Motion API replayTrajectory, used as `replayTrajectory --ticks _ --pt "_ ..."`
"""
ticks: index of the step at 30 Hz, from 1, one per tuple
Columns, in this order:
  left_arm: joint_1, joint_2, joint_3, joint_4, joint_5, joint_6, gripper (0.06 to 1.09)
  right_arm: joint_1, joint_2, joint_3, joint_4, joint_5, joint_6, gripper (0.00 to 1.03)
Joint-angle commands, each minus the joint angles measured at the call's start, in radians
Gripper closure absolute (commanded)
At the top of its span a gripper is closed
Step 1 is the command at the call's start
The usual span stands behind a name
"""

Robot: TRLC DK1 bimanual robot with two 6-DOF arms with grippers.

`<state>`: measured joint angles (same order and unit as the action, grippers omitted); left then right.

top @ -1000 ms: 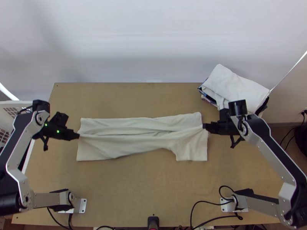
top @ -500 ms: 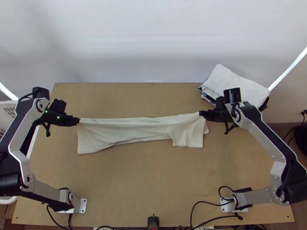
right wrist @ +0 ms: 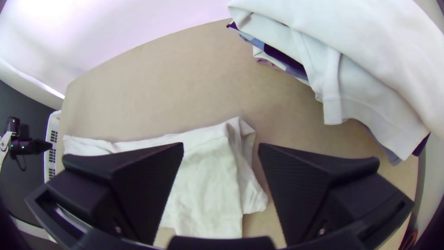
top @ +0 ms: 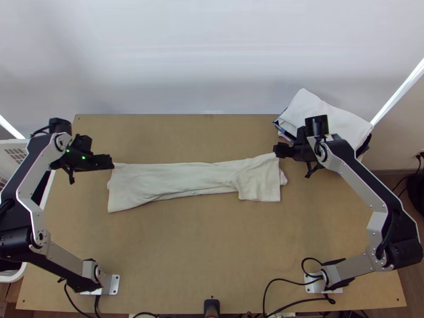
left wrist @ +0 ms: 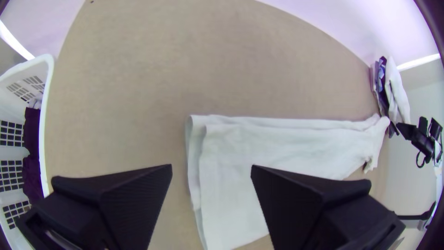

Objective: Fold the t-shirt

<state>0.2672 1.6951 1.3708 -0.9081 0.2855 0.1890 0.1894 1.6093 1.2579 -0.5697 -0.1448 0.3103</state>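
In the top view the white t-shirt (top: 180, 183) lies as a long folded strip across the middle of the table, its right end slightly skewed. My left gripper (top: 111, 162) is over the strip's far left corner, and my right gripper (top: 276, 150) is by the far right corner. In the left wrist view the left gripper (left wrist: 212, 171) is open, its fingers apart above the shirt's layered end (left wrist: 196, 162). The right wrist view has the right gripper (right wrist: 221, 150) open over the shirt's other end (right wrist: 208, 185), with no cloth between its fingers.
A stack of folded clothes (top: 323, 119), white on top, lies at the table's far right corner, close behind the right gripper. A white basket (left wrist: 44, 120) with dark cloth stands beyond the left edge. Cables (top: 286, 279) run along the near edge.
Both grippers moved away from the near edge, and the shirt's near part was drawn over into a narrower strip. The fingers then opened and let go of the shirt's corners.
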Motion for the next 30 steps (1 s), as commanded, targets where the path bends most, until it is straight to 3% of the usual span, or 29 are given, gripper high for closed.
replayTrajectory --ticks 1,11,15,19,30 --pt "0.05 -0.003 -0.007 0.021 0.04 -0.019 0.1 -0.004 -0.074 0.009 0.028 0.017 0.024 0.03" --pt "0.173 -0.005 -0.176 -0.005 0.208 0.176 0.16 -0.021 -0.186 0.009 0.004 -0.001 0.035 0.03" --pt "0.182 0.008 -0.257 0.052 0.225 0.208 0.15 -0.051 -0.19 0.052 -0.036 -0.164 0.115 0.03" --pt "0.176 0.029 -0.288 0.098 0.23 0.201 0.16 -0.067 -0.19 0.098 -0.052 -0.242 0.173 0.03" --pt "0.049 0.089 -0.305 0.196 0.238 0.096 0.16 -0.065 -0.189 0.144 -0.071 -0.256 0.19 0.03"
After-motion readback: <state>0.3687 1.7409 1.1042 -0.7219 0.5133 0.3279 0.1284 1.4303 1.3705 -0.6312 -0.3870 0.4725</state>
